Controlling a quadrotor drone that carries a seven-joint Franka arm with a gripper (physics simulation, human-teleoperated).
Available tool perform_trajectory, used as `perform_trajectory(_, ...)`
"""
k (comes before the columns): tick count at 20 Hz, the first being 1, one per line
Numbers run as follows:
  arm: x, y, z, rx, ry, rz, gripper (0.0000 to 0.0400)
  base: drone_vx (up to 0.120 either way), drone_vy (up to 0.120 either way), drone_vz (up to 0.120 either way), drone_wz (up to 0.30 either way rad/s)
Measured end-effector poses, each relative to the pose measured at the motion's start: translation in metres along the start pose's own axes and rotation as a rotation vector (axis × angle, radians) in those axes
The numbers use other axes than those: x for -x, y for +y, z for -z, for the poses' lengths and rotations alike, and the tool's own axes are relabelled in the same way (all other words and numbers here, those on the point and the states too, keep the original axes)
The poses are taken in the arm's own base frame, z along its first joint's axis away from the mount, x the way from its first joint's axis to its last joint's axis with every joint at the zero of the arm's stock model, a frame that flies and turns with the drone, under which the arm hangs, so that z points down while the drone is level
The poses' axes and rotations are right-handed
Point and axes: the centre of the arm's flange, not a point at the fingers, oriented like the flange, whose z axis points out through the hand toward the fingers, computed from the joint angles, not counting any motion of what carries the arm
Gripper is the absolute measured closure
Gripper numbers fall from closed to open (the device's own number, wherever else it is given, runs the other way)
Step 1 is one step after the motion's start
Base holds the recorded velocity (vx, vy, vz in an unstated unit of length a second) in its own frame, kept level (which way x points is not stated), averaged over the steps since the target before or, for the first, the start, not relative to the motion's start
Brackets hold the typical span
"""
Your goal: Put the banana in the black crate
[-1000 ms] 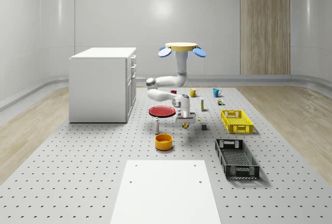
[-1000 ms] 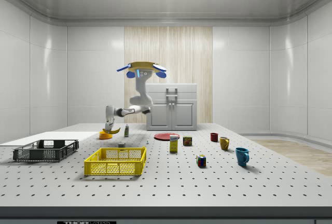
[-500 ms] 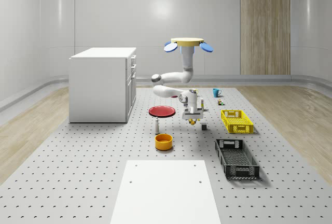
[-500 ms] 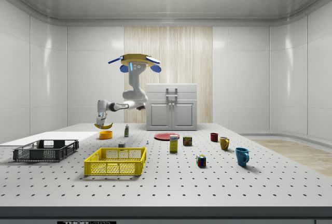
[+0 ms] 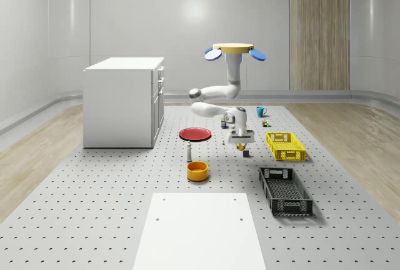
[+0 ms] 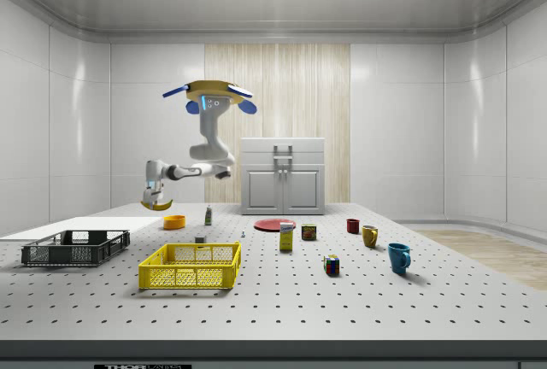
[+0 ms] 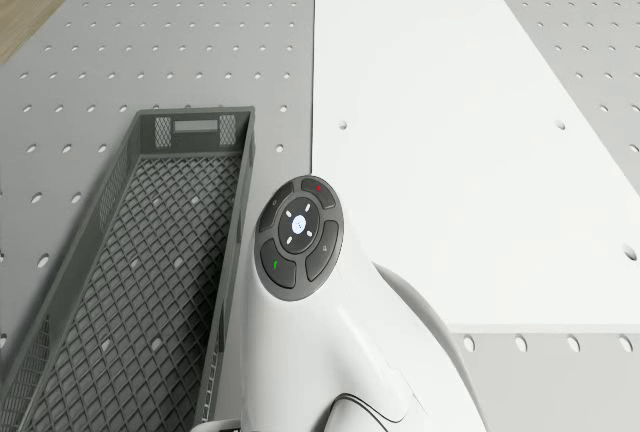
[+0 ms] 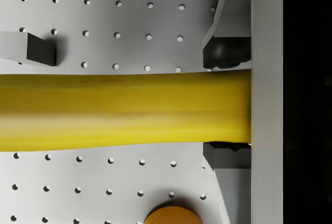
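Observation:
The yellow banana (image 8: pixel 124 111) lies crosswise between my two dark fingers (image 8: pixel 225 53), and the gripper (image 8: pixel 226 107) is shut on it. In the whole-scene view the gripper (image 5: pixel 240 143) hangs with the banana (image 5: pixel 241 148) above the table, beside the near end of the yellow crate (image 5: pixel 285 145). The drone (image 5: pixel 234 50) hovers high over the table's middle, its arm bent down. The black crate (image 5: pixel 285 190) stands nearer the front at the whole-scene view's right. In the side view the banana (image 6: pixel 156 205) is held in the air, higher than the black crate (image 6: pixel 75 247) and to its right. The drone view looks down into the black crate (image 7: pixel 130 282).
An orange bowl (image 5: pixel 197 170), a small bottle (image 5: pixel 189 152) and a red plate (image 5: pixel 195 134) stand left of the gripper. A small block (image 5: pixel 246 153) lies under it. A white cabinet (image 5: pixel 123 101) is at the back left, a white board (image 5: pixel 199 229) at the front.
The drone and arm have moved to the whole-scene view's right, away from the orange bowl, with the banana still held. The gripper sits a little higher.

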Motion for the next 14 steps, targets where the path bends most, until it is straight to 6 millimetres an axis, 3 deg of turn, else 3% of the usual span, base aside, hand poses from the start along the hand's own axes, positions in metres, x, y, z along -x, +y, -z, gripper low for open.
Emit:
perform_trajectory(2,0.0,0.0,0.0,0.0,0.0,0.0,0.0211,0.12,0.12,0.08,0.0)
perform_trajectory(14,0.0,0.0,0.0,0.0,0.0,0.0,0.0211,0.12,0.12,0.0,0.0)
